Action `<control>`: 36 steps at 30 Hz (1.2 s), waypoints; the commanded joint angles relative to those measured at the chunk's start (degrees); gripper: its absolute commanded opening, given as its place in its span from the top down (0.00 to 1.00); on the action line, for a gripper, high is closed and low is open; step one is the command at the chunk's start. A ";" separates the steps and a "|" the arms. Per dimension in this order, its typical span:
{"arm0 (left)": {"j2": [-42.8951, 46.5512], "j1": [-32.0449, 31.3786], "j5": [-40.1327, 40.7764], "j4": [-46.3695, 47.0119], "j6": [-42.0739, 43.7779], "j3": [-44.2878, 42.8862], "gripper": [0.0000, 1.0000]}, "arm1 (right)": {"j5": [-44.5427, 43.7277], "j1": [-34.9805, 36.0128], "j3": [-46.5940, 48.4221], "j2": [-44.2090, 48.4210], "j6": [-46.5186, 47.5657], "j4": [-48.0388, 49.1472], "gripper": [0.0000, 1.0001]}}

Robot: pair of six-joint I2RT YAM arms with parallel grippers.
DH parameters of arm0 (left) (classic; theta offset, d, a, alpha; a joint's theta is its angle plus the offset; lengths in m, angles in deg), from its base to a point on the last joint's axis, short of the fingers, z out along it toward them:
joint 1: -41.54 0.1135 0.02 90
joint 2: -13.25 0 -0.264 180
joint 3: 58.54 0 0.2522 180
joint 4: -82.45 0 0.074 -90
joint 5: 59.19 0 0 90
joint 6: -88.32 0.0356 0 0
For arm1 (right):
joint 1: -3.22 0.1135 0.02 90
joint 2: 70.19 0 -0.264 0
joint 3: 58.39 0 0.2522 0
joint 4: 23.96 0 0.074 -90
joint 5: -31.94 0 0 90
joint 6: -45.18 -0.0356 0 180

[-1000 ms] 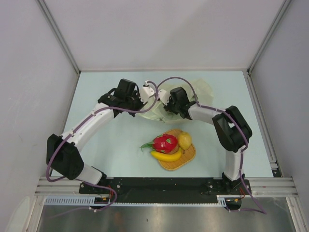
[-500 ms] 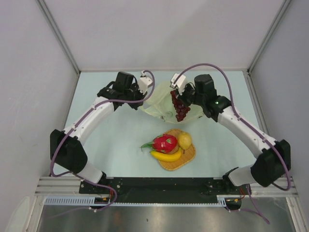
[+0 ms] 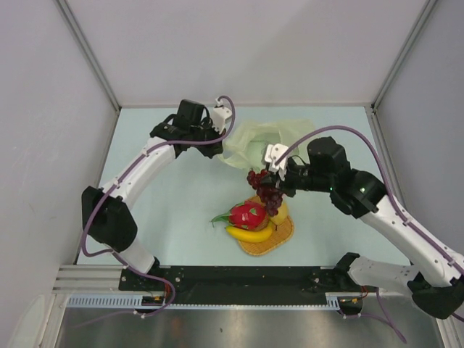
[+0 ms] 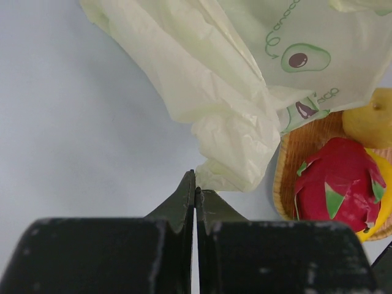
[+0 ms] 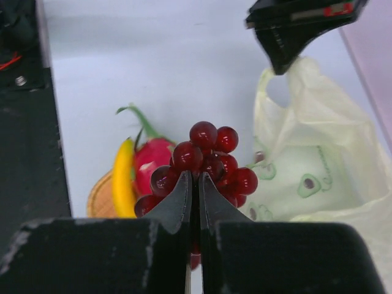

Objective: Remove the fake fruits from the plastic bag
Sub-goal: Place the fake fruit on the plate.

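The pale plastic bag [image 3: 272,138] lies at the back of the table, one edge lifted. My left gripper [image 3: 221,145] is shut on that edge, and the bag's film [image 4: 226,122] is pinched at the tips of the left gripper [image 4: 196,190]. My right gripper [image 3: 272,180] is shut on the dark red grape bunch [image 3: 261,187], hanging high above the orange woven mat [image 3: 284,238]. The grapes [image 5: 208,156] crowd round the tips of the right gripper [image 5: 197,177]. A dragon fruit [image 3: 246,214], lemon [image 3: 280,212] and banana [image 3: 250,234] lie on the mat.
Grey walls close in the table on three sides. Both arm bases are bolted to the black rail [image 3: 239,279] at the near edge. In the right wrist view the left gripper's fingers [image 5: 294,30] hang over the bag [image 5: 312,177].
My right arm has pulled the grape bunch out of the bag and swung it forward over the mat. My left gripper has kept its hold on the bag's edge.
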 commanded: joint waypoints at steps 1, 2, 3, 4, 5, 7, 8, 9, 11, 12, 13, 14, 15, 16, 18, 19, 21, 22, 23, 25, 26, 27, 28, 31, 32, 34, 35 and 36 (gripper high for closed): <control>0.02 0.05 -4.59 1.62 -2.78 -1.17 1.00 | 1.42 1.25 1.51 2.94 -0.52 -10.68 1.00; 0.98 -0.03 -4.86 2.42 -3.05 0.05 1.00 | 2.12 1.34 1.51 3.63 -0.61 -13.39 1.00; 1.43 -0.04 -4.95 2.95 -3.22 0.50 1.00 | 2.56 1.25 1.42 3.90 -0.26 -14.81 1.00; 1.61 -0.21 -5.03 3.21 -3.49 0.68 1.00 | 2.66 1.51 1.42 3.90 -0.17 -16.22 1.00; 1.78 -0.30 -4.69 3.04 -3.58 0.68 1.00 | 2.57 1.51 1.42 3.90 -0.17 -18.23 1.00; 2.13 -0.39 -4.77 2.87 -3.75 0.68 1.00 | 2.22 1.43 0.90 3.90 0.70 -19.56 1.00; 2.22 -0.39 -4.77 2.78 -3.84 0.68 1.00 | 1.52 1.43 0.55 3.73 0.97 -19.57 1.00; 2.83 -0.39 -4.77 2.78 -3.84 0.77 1.00 | 1.25 1.43 0.28 3.82 1.41 -19.31 1.00; 3.36 -0.39 -4.60 2.69 -3.75 0.94 1.00 | 0.90 1.51 -1.04 3.38 1.67 -17.74 1.00; 3.98 -0.39 -4.68 2.52 -3.75 0.94 1.00 | 0.99 1.51 -1.82 2.86 1.67 -17.11 1.00; 4.16 -0.39 -4.68 2.43 -3.67 1.03 1.00 | 0.99 1.51 -2.53 2.59 1.76 -16.50 1.00; 4.59 -0.39 -4.77 2.43 -3.67 1.38 1.00 | 0.90 1.86 -4.62 2.41 2.02 -15.36 1.00; 5.29 -0.39 -4.77 2.43 -3.75 1.56 1.00 | 0.72 2.21 -5.86 2.06 2.37 -14.74 1.00; 5.65 -0.39 -4.86 2.60 -3.75 2.08 1.00 | -0.32 2.57 -7.00 1.97 3.16 -13.52 1.00; 6.26 -0.39 -4.86 2.69 -3.75 2.61 1.00 | -1.47 3.53 -10.08 2.15 3.52 -12.19 1.00; 6.96 -0.47 -4.69 2.78 -3.75 3.05 1.00 | -2.08 3.80 -10.79 2.32 3.87 -11.23 1.00; 7.49 -0.47 -4.51 2.87 -3.67 3.49 1.00 | -2.88 4.67 -12.46 2.41 3.78 -10.52 1.00; 7.93 -0.39 -4.51 2.95 -3.67 3.84 1.00 | -3.66 4.94 -12.90 2.41 3.70 -9.99 1.00; 8.11 -0.39 -4.42 2.95 -3.67 4.02 1.00 | -3.85 5.20 -13.34 2.41 3.35 -9.64 1.00; 8.46 -0.39 -4.51 2.95 -3.58 4.19 1.00 | -4.28 5.82 -14.57 2.50 2.82 -8.32 1.00; 8.64 -0.39 -4.51 2.87 -3.66 4.28 1.00 | -4.37 6.00 -14.84 2.50 2.47 -7.80 1.00; 8.55 -0.47 -4.68 2.95 -3.58 4.28 0.99 | -4.46 6.43 -15.19 2.32 2.29 -6.92 1.00; 8.55 -0.39 -4.68 2.87 -3.66 4.37 1.00 | -4.46 6.61 -15.36 1.89 2.11 -6.48 1.00; 8.29 -0.39 -5.21 2.95 -3.93 4.37 1.00 | -4.55 8.01 -15.80 0.75 1.41 -4.02 1.00; 8.11 -0.39 -5.39 2.95 -4.19 4.28 1.00 | -4.64 8.63 -15.98 0.31 1.24 -3.40 1.00; 7.94 -0.47 -5.65 2.87 -4.37 4.11 1.00 | -4.99 10.38 -16.59 -0.66 1.32 -1.56 1.00; 8.11 -0.47 -5.74 2.95 -4.37 4.11 0.99 | -4.73 10.91 -16.77 -1.71 1.67 -0.68 1.00; 8.20 -0.47 -5.74 2.87 -4.37 4.19 1.00 | -4.64 12.22 -16.77 -2.16 2.02 -0.32 1.00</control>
